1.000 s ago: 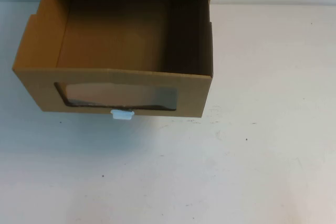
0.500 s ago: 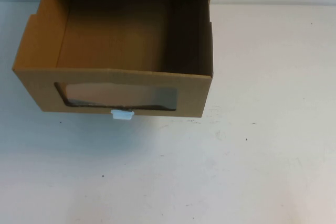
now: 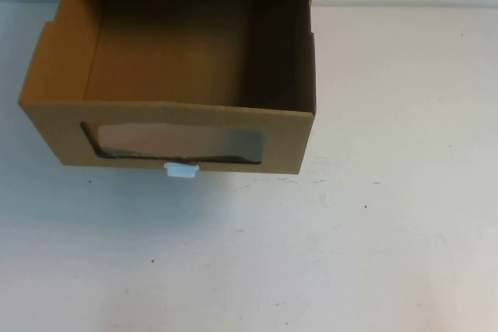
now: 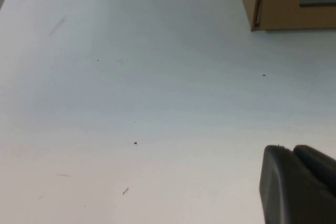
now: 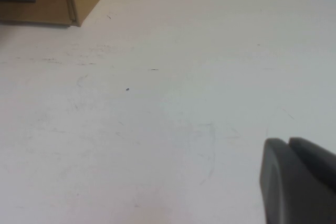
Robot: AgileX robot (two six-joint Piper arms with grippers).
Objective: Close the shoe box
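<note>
High view: box (image 3: 167, 68) sits unmoved from a second ago, drawer pulled out, interior bare; window (image 3: 171, 143) faces the robot, tab (image 3: 180, 169) just below it; neither gripper in sight, so closing has not begun
Left wrist: left gripper (image 4: 299, 182) over bare table (image 4: 131, 103), holding nothing; how far open, cannot tell; box corner well ahead of it
Right wrist: right gripper (image 5: 299, 179) likewise over table, nothing held; opening cannot be told; box corner far ahead

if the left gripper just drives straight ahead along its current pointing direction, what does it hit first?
Probably bare table first, judging by its downward-tilted wrist camera. The left gripper shows only at the frame's corner; the shoe box sits further on and off to one side. Depth is unclear. The right gripper is likewise over table.
</note>
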